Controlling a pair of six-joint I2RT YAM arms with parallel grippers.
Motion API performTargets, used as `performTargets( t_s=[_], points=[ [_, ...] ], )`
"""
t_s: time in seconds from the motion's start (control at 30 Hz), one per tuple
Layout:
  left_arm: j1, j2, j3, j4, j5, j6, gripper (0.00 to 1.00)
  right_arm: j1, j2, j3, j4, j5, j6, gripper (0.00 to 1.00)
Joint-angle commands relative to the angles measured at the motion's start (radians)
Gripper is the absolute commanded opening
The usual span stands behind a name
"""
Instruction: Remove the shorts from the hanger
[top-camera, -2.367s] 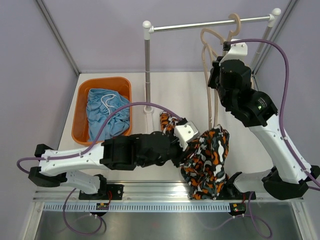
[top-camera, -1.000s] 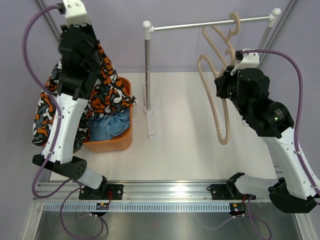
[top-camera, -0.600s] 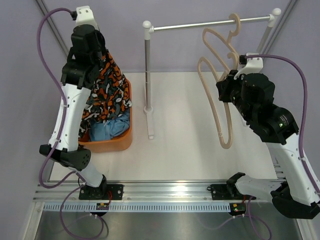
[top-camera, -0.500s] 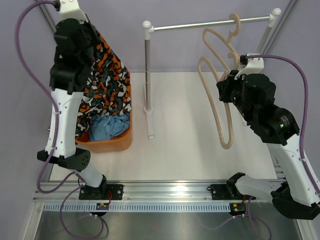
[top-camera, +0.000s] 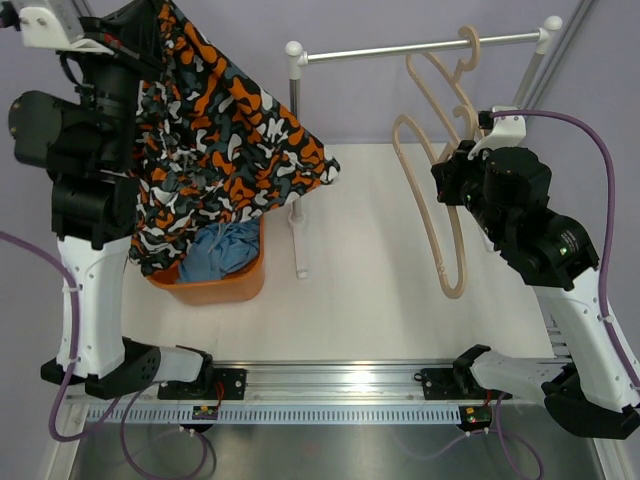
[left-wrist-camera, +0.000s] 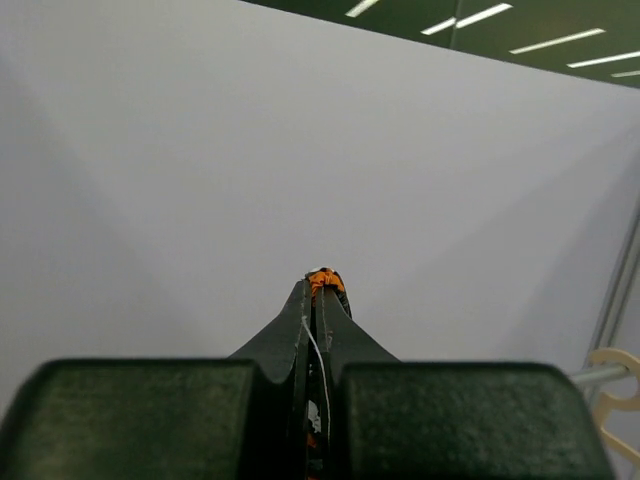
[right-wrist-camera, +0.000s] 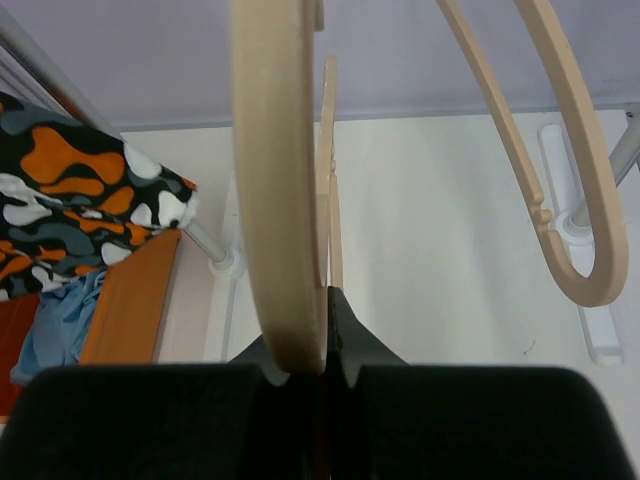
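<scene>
The camouflage shorts (top-camera: 220, 150) hang from my left gripper (left-wrist-camera: 320, 282), which is shut on a pinch of their orange cloth high above the table's far left. They drape down over the orange basket (top-camera: 210, 290). The light blue shorts (top-camera: 225, 248) lie crumpled inside that basket. My right gripper (right-wrist-camera: 328, 295) is shut on the lower beige hanger (top-camera: 440, 230), which is bare and off the rail (top-camera: 420, 45). A corner of the camouflage shorts (right-wrist-camera: 70, 220) shows at the left of the right wrist view.
A second bare hanger (top-camera: 440, 80) hangs on the rail beside the held one. The rack's post (top-camera: 295, 180) and foot (top-camera: 303, 255) stand mid-table between the basket and the right arm. Purple walls close in both sides.
My left arm has risen higher with the camouflage shorts, which now spread wider over the basket. The right arm and the hanger have stayed put.
</scene>
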Motion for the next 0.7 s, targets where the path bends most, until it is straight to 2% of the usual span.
performTargets(
  t_s=[0.0,0.07,0.23,0.4,0.5,0.53,0.67],
  points=[
    [-0.002,0.062,-0.016,0.1,0.176,0.006,0.0,-0.003,-0.02,0.029,-0.001,-0.005,-0.007,0.0],
    [-0.002,0.088,0.024,0.096,0.254,-0.012,0.0,-0.003,-0.018,0.038,-0.007,-0.005,-0.007,0.0],
    [-0.002,0.134,0.056,0.112,0.322,-0.031,0.0,-0.003,-0.027,0.035,-0.007,0.004,-0.012,0.0],
    [-0.002,0.163,0.073,0.106,0.302,-0.022,0.0,-0.003,-0.029,0.038,-0.018,0.012,-0.017,0.0],
    [-0.002,0.159,0.053,0.071,0.157,0.0,0.0,-0.003,-0.033,0.031,-0.016,0.012,-0.017,0.0],
    [0.0,0.148,0.031,0.071,0.047,0.008,0.0,-0.003,-0.033,0.024,-0.016,0.013,-0.017,0.0],
    [0.012,0.058,-0.127,0.05,-0.222,0.014,0.0,-0.003,-0.032,0.017,-0.016,0.006,-0.013,0.0]
  ],
)
